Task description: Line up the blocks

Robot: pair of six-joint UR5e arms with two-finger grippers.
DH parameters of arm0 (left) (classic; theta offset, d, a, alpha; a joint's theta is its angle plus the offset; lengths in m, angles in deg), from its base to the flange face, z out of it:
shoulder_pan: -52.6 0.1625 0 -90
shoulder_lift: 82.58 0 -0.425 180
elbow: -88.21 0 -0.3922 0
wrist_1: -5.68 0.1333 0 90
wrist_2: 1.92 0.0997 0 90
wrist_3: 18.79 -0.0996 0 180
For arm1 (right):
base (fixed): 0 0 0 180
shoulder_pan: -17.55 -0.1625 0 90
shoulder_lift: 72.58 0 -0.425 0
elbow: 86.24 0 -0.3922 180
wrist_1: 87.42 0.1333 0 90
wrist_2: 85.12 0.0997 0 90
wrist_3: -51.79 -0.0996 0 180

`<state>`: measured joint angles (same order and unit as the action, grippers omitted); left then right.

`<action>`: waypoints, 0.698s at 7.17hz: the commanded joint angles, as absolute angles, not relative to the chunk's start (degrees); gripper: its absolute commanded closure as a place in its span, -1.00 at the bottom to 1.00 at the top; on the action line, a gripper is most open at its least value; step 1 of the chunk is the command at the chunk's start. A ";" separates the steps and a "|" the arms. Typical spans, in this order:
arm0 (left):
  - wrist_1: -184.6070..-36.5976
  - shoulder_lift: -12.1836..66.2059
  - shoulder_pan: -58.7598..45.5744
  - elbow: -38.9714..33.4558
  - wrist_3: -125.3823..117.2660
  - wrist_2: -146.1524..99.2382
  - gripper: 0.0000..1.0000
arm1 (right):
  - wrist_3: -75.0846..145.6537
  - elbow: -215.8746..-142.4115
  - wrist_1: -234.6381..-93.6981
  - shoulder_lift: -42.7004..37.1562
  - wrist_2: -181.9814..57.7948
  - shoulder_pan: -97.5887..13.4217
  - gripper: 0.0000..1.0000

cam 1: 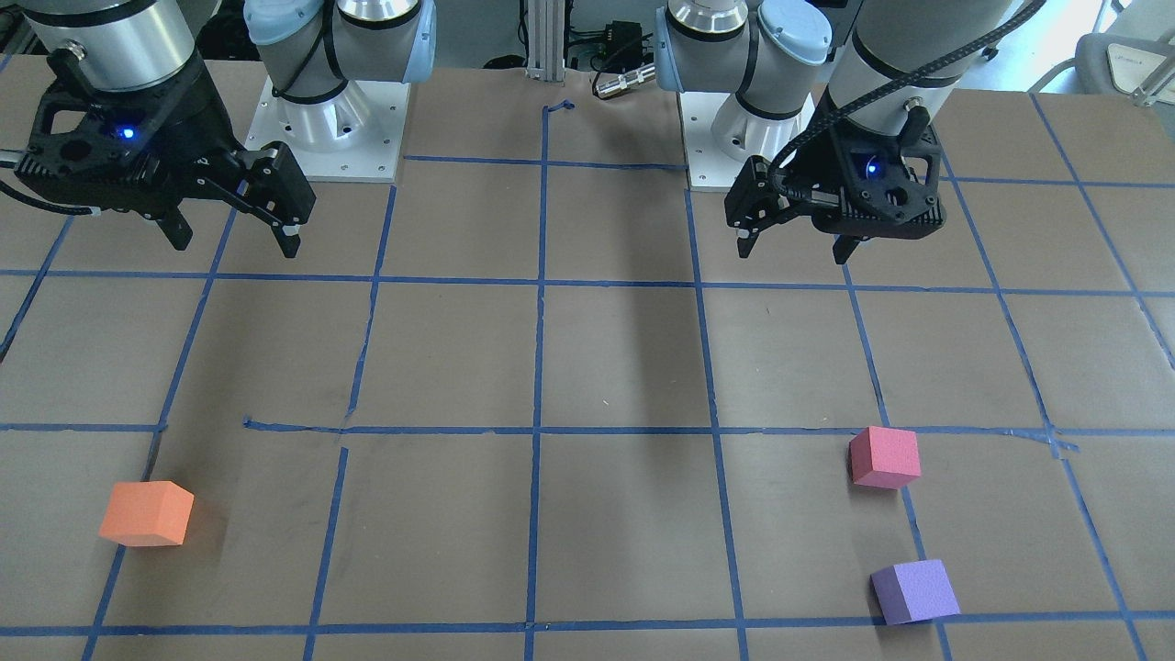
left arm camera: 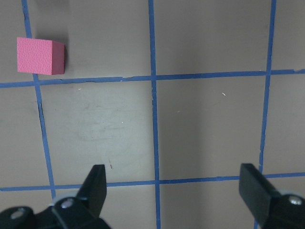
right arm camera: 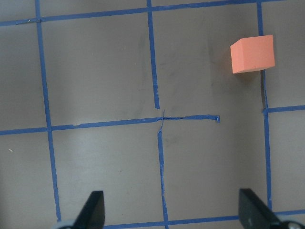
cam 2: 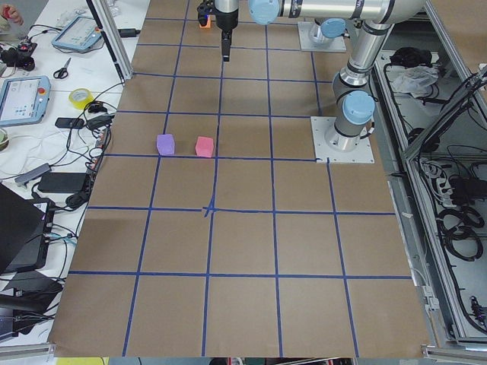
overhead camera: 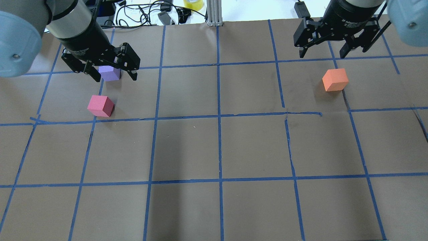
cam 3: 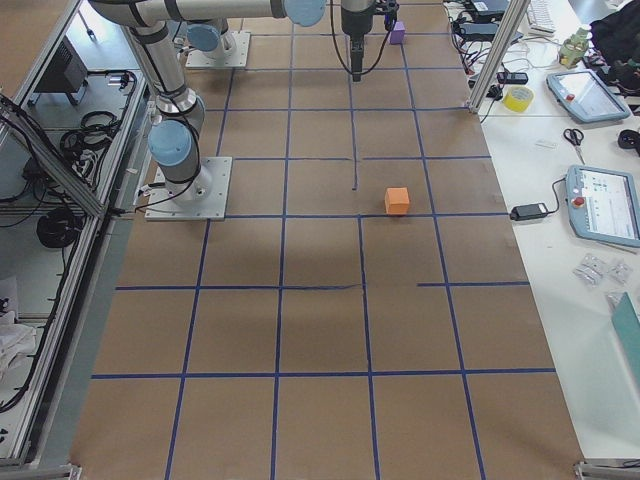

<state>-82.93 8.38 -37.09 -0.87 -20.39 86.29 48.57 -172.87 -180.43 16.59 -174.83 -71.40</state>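
Three scattered, no line yet | orange block (cam 1: 147,514) lower left | pink block (cam 1: 884,457), purple block (cam 1: 914,591) lower right | left gripper (cam 1: 795,246) upper right, spread wide | right gripper (cam 1: 235,244) upper left, same

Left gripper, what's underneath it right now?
Below the open left gripper, the wrist view shows only bare table crossed by blue tape. The pinkish-red block lies off to one side. Nothing there is covered.

Occluded and cropped items

In the overhead view the left gripper (overhead camera: 115,78) partly covers the purple block (overhead camera: 109,73) (upper edge hidden). In the left side view the orange block (cam 2: 203,21) shows only as a sliver beside the left gripper. Each wrist view crops its fingers (left arm camera: 95,191) (right arm camera: 93,212) at the bottom edge.
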 commanded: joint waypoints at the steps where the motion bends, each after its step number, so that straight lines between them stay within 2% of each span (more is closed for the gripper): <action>1: -82.83 8.47 -37.05 -0.82 -20.72 86.67 -1.00 | 48.53 -173.60 -180.59 16.72 -174.85 -71.40 -1.00; 5: -82.04 8.12 -37.05 -0.82 -20.64 87.02 -1.00 | 48.88 -173.69 -180.50 16.63 -174.85 -71.40 -1.00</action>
